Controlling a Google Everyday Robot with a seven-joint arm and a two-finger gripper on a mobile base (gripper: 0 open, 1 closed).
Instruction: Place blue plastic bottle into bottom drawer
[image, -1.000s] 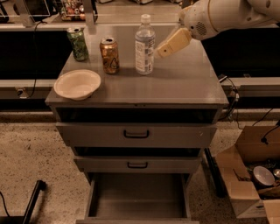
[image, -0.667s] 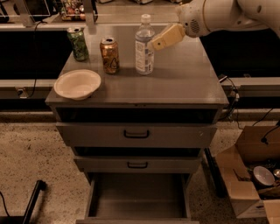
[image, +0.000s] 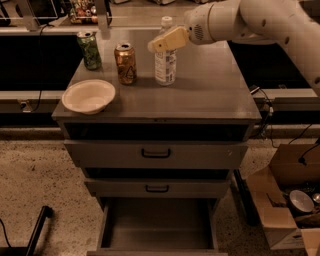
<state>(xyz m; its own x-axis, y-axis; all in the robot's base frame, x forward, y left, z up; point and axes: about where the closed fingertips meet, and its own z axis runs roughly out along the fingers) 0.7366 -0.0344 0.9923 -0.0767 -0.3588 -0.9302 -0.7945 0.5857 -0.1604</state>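
The pale blue plastic bottle (image: 165, 67), white-capped, stands upright on the smooth grey tabletop (image: 210, 97); the tan hand (image: 167, 40) overlaps its shoulder, spread or closed unclear.

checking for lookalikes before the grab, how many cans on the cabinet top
2: green can at the back left, orange-gold can right of it, next to the blue plastic bottle. The gripper is at the bottle's upper part.

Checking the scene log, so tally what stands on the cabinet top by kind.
Cans: 2 (green can, orange-gold can)
Bottles: 1 (blue plastic bottle)
Bowls: 1 (white bowl)
Total: 4
Not counted: the gripper, level with the bottle's upper part.
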